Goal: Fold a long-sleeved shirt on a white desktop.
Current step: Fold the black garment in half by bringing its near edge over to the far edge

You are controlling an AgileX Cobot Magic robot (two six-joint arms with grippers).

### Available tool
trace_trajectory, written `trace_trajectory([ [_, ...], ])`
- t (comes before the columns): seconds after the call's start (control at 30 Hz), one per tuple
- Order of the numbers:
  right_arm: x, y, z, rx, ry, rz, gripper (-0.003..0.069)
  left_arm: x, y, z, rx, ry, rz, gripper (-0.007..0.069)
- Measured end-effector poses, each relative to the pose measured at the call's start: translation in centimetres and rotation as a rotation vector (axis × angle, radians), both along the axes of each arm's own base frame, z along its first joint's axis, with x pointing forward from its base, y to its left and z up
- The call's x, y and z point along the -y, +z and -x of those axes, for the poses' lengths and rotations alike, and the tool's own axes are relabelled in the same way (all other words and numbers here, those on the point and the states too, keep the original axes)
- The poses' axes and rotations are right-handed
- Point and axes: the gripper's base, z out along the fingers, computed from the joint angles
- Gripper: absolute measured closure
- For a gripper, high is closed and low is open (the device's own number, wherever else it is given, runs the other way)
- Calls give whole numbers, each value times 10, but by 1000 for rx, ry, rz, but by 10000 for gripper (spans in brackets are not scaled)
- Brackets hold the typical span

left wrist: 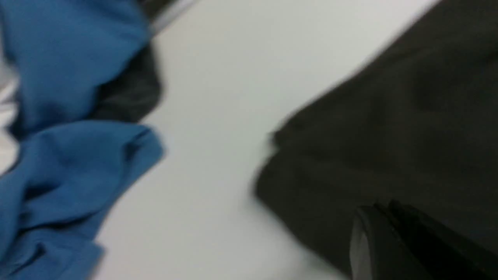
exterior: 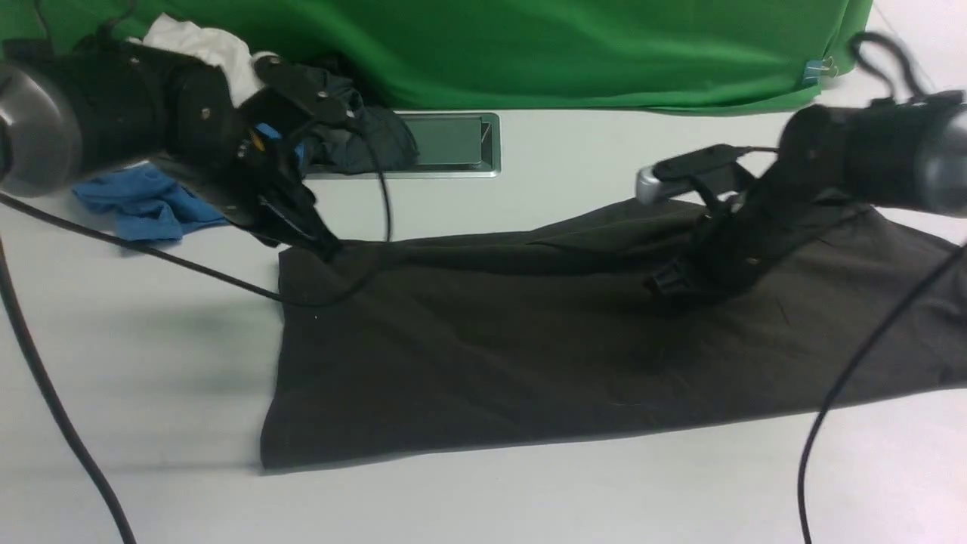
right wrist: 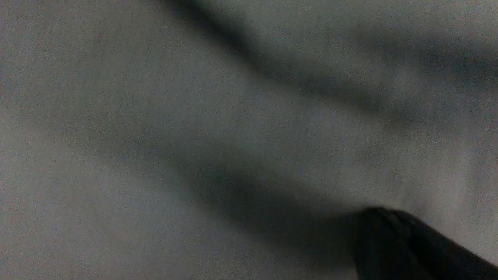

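Green backdrop cloth (exterior: 566, 53) is hanging along the far edge of the white counter (exterior: 604, 491), just behind the silver-framed hatch (exterior: 446, 143). Well left of the hatch, a crumpled blue garment (exterior: 143, 204) is lying on the counter, and a white cloth (exterior: 200, 45) is showing farther back behind the left arm. A smaller dark garment (exterior: 378, 143) is bunching against the hatch's left end. The left hand (exterior: 326, 245) is reaching down nearer than the hatch and left of it, with its fingers clenched together and their tips hovering just above the far left corner of the long-sleeved shirt (exterior: 491, 355); whether any fabric is being caught between them cannot be told. The shirt is lying spread on the counter on the near side of the hatch, running from below the hatch's left end far out to the right, with a raised fold running along its far edge. Right of the hatch and nearer, the right hand (exterior: 663, 285) is pressing down on the shirt's right half, clenched too, and the blurred wrist view is showing only dark cloth around its tips.
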Motion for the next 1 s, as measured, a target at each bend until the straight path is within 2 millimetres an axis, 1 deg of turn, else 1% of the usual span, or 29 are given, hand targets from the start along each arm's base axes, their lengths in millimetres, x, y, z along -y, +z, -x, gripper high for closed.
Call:
trace_trajectory([
  [0.13, -5, 10, -26, 85, -11, -20, 627, 24, 16, 16, -7, -60, 8, 605],
  [0.2, -7, 13, -32, 101, -17, -28, 627, 32, 21, 23, -14, -82, 10, 605],
  [0.27, -10, 21, -44, 151, -22, -41, 627, 41, 26, 32, -38, -98, 32, 605],
  [0.37, -12, 21, -59, 229, -35, -55, 627, 48, 29, 40, -76, -100, 64, 605],
  [0.4, -12, 15, -68, 264, -47, -59, 627, 49, 28, 42, -94, -100, 67, 605],
  [0.43, -11, 17, -69, 274, -49, -61, 627, 49, 28, 42, -97, -100, 68, 605],
  [0.47, -8, 9, -79, 311, -67, -64, 627, 49, 28, 44, -121, -98, 63, 605],
  [0.53, -2, 5, -86, 327, -85, -63, 627, 47, 27, 46, -146, -100, 41, 605],
  [0.57, 4, 7, -88, 330, -97, -63, 627, 46, 26, 48, -168, -98, 34, 605],
  [0.63, 20, 19, -93, 342, -128, -64, 626, 43, 25, 51, -200, -101, 0, 605],
  [0.67, 27, 29, -92, 348, -138, -65, 626, 43, 25, 51, -201, -102, -3, 605],
  [0.7, 28, 32, -91, 342, -139, -64, 626, 43, 25, 51, -201, -102, -3, 605],
  [0.73, 43, 54, -86, 340, -151, -60, 626, 43, 25, 50, -191, -103, -2, 605],
  [0.77, 47, 56, -84, 330, -153, -57, 626, 43, 25, 50, -189, -103, -1, 605],
  [0.8, 61, 83, -74, 333, -160, -51, 626, 43, 25, 49, -182, -103, 3, 605],
  [0.83, 66, 89, -71, 331, -164, -48, 626, 43, 25, 49, -182, -102, 6, 605],
  [0.87, 82, 107, -56, 319, -184, -37, 626, 44, 25, 49, -183, -101, 10, 605],
  [0.93, 109, 117, -33, 286, -229, -14, 625, 44, 25, 50, -192, -98, 20, 605],
  [0.97, 125, 122, -15, 259, -263, -2, 623, 45, 25, 51, -200, -95, 30, 605],
  [1.0, 137, 121, -5, 229, -288, 5, 621, 46, 25, 51, -204, -94, 36, 605],
])
